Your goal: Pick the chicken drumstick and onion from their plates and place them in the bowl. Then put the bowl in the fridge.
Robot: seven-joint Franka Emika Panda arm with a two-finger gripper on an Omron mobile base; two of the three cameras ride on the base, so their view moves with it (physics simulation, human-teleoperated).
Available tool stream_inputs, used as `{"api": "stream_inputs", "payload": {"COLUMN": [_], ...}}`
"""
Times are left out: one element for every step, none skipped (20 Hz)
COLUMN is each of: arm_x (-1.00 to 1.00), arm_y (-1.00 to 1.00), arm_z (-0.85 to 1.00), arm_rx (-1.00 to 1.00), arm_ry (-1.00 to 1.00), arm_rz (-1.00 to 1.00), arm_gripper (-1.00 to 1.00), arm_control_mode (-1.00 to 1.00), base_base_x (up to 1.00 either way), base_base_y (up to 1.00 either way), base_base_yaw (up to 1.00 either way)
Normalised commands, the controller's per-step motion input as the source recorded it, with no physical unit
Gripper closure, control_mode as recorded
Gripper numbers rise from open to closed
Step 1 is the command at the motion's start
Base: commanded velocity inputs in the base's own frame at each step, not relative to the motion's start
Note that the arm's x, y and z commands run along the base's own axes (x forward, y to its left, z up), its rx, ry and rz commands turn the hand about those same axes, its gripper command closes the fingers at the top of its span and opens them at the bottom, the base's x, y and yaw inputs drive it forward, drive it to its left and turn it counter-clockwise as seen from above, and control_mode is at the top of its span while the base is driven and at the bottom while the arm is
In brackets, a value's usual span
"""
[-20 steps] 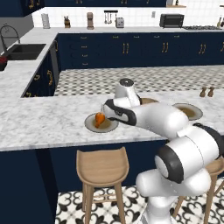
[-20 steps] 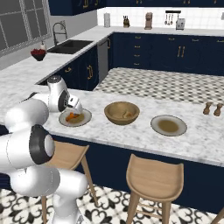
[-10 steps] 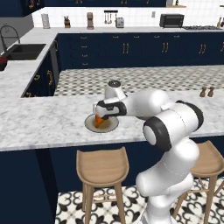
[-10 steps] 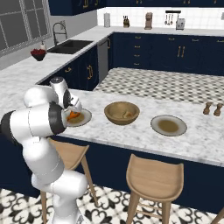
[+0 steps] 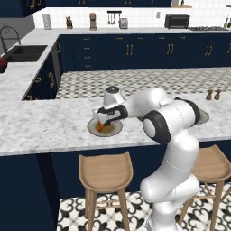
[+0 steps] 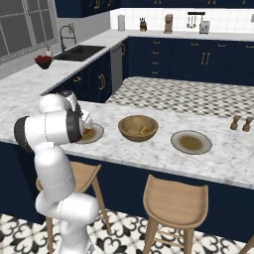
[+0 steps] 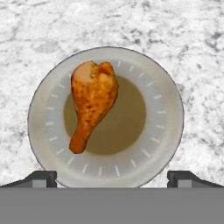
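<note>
Hand (image 7: 112, 177), wide open and empty, hovers directly above the chicken drumstick (image 7: 92, 102) on its plate (image 7: 166, 111).

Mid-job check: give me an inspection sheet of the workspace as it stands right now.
Surface: marble counter.
Job's things: chicken drumstick lies on its plate; bowl holds something pale, likely the onion; second plate bare.
Clutter: two small shakers at the counter's far end.
Grippers: gripper above the drumstick plate, jaws open, holding nothing.
Cables: nothing seen.
Surroundings: stools, navy cabinets, sink.
</note>
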Motion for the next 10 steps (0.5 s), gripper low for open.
{"api": "stream_inputs", "payload": {"arm_x": [0.31, 0.22, 0.23, 0.23, 0.30, 0.41, 0.29, 0.29, 0.41, 0.36], "arm_y": [0.12, 0.10, 0.00, 0.00, 0.08, 0.11, 0.06, 0.01, 0.00, 0.00], "arm_z": [-0.11, 0.00, 0.00, 0.00, -0.03, -0.12, -0.09, -0.15, -0.20, -0.22], "arm_rx": [0.00, 0.00, 0.00, 0.00, 0.00, 0.00, 0.00, 0.00, 0.00, 0.00], "arm_ry": [0.00, 0.00, 0.00, 0.00, 0.02, 0.07, 0.05, 0.04, 0.01, 0.00], "arm_rz": [-0.04, -0.05, -0.06, -0.06, -0.05, -0.05, -0.04, -0.03, -0.02, -0.01], "arm_gripper": [-1.00, -1.00, -1.00, -1.00, -1.00, -1.00, -1.00, -1.00, -1.00, -1.00], "arm_control_mode": [-1.00, -1.00, -1.00, -1.00, -1.00, -1.00, -1.00, -1.00, -1.00, -1.00], "base_base_x": [0.00, 0.00, 0.00, 0.00, 0.00, 0.00, 0.00, 0.00, 0.00, 0.00], "base_base_y": [0.00, 0.00, 0.00, 0.00, 0.00, 0.00, 0.00, 0.00, 0.00, 0.00], "base_base_yaw": [0.00, 0.00, 0.00, 0.00, 0.00, 0.00, 0.00, 0.00, 0.00, 0.00]}}
